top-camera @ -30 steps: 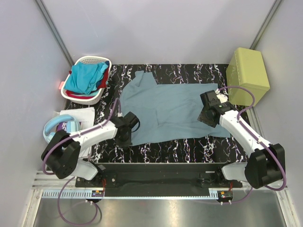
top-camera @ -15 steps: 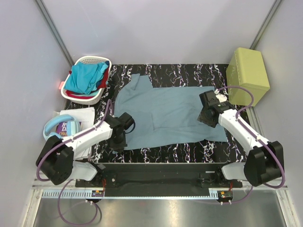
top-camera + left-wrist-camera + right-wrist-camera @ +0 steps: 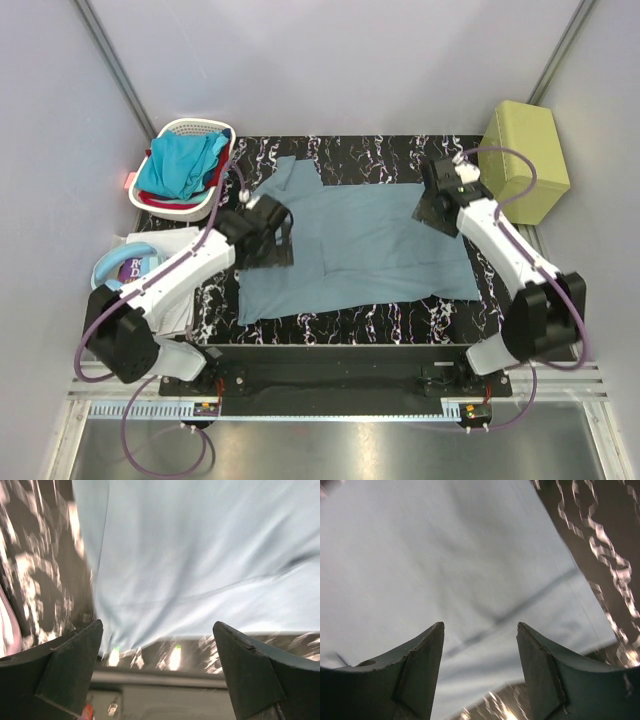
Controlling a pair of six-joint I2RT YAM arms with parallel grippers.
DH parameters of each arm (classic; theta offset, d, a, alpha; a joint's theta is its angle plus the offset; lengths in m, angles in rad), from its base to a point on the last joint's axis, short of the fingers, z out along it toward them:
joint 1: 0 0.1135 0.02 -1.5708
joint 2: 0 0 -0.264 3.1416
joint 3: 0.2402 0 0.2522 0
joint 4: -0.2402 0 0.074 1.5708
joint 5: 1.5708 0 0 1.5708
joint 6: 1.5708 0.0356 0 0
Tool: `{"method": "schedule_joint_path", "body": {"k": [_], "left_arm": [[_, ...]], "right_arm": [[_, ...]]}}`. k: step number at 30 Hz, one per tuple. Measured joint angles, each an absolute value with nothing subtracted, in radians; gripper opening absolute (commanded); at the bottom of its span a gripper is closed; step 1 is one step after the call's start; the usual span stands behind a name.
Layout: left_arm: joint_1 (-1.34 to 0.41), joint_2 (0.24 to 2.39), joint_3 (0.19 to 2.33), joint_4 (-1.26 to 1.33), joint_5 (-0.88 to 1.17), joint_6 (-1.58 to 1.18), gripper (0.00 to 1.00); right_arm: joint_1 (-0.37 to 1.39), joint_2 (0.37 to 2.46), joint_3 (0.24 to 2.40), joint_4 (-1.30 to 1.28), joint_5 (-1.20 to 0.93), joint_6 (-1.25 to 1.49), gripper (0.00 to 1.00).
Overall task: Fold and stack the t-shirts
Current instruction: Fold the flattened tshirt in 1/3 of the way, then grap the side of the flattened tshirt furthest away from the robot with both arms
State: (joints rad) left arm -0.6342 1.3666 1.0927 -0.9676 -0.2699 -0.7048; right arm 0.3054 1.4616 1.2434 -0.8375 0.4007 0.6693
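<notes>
Grey-blue soft cloth t-shirt [image 3: 370, 245] lies spread flat on the black marbled table [image 3: 400, 150]. My left claw [image 3: 266, 240] has just released its edge and lifted, jaws wide. My right claw [image 3: 438, 205] hovers open too, so I judge folding can start.

Left hand [image 3: 157, 626] spread wide, empty; right hand [image 3: 480, 626] parted, empty; both angled downward.

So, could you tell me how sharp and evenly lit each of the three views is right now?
Top external view: sharp, evenly lit, the grey-blue t-shirt crisp, only soft shadows. Left wrist view: shirt and marbled table smeared into streaks, the left fingers sharp. Right wrist view: milder blur on the cloth, the right fingers crisp, bright glints on the table.
</notes>
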Motion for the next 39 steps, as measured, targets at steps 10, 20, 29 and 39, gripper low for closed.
{"method": "schedule_joint_path", "body": {"k": [10,20,29,39], "left_arm": [[-0.394,1.743,1.541,-0.835,-0.264,-0.535,0.99],[-0.339,2.137,1.932,-0.866,-0.238,-0.422,0.99],[-0.279,2.325,2.263,-0.892,-0.171,-0.362,0.99],[-0.198,2.48,2.39,-0.849,-0.069,-0.348,0.99]], "right_arm": [[0.165,2.017,1.908,-0.846,0.359,0.646,0.66],[0.088,2.419,2.44,-0.963,0.336,0.617,0.65],[0.04,2.489,2.486,-0.989,0.27,0.619,0.63],[0.046,2.507,2.511,-0.991,0.216,0.618,0.62]]}}
